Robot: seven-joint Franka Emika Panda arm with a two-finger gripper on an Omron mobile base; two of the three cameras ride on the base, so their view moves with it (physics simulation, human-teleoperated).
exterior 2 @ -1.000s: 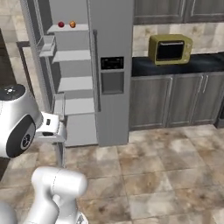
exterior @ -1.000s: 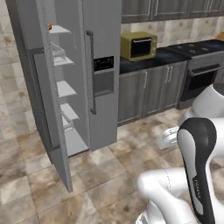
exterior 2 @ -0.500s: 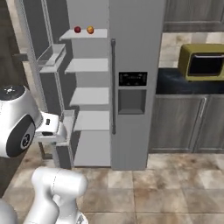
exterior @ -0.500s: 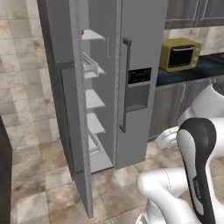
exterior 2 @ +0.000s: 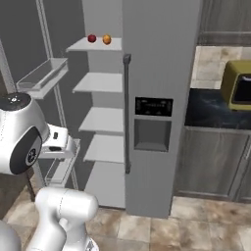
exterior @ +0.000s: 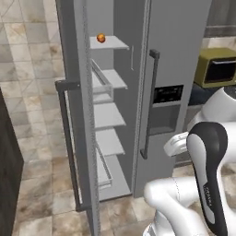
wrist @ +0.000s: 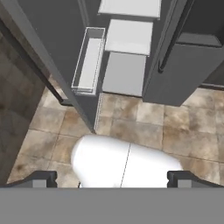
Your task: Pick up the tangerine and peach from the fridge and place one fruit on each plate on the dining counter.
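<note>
The fridge stands with its left door swung open, showing pale shelves. On the top shelf lies a small round orange fruit; whether it is the tangerine or the peach I cannot tell. A dark red round fruit sits just left of it. My gripper is open and empty, its fingertips wide apart, held low in front of the fridge and looking down at the floor and lowest shelves. The plates and the dining counter are out of view.
A clear door bin hangs on the open door. An olive microwave sits on the black wall counter right of the fridge. A dark panel stands at the far left. Tiled floor lies before the fridge.
The whole picture has shifted: the base has driven closer to the fridge, which now looms larger and more central. The gripper stays open and empty.
</note>
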